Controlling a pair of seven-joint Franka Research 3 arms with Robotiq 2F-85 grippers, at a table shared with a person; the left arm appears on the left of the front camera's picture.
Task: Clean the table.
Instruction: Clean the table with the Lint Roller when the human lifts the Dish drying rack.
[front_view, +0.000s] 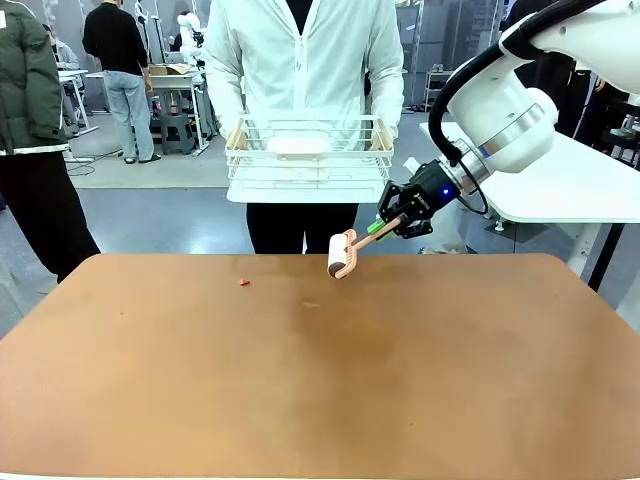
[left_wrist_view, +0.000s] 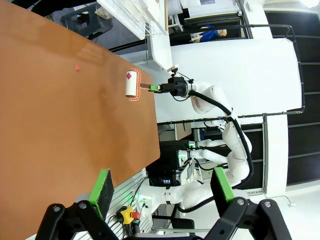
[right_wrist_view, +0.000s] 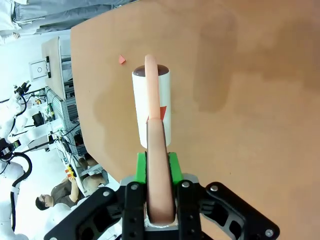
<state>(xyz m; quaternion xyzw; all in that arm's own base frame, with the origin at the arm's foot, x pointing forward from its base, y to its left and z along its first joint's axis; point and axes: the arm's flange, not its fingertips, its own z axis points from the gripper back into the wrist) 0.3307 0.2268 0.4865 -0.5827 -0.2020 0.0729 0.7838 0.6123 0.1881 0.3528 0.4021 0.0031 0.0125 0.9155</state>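
The reddish-brown table (front_view: 320, 390) spreads across the front view. My right gripper (front_view: 397, 222) hangs over its far edge, shut on the peach handle of a lint roller (front_view: 341, 255). The white roll sits just above the wood. In the right wrist view the fingers (right_wrist_view: 172, 167) clamp the handle, and the lint roller (right_wrist_view: 167, 100) has a red bit stuck to it. A small red scrap (front_view: 244, 282) lies on the table left of the roller, also seen as the scrap (right_wrist_view: 122, 59). My left gripper (left_wrist_view: 162, 175) is open and holds nothing, off the table's edge (left_wrist_view: 50, 125).
A person stands at the far side holding a white wire basket (front_view: 308, 150) with a white object in it. A white-topped table (front_view: 570, 185) stands at the right behind my right arm. Other people stand at the far left.
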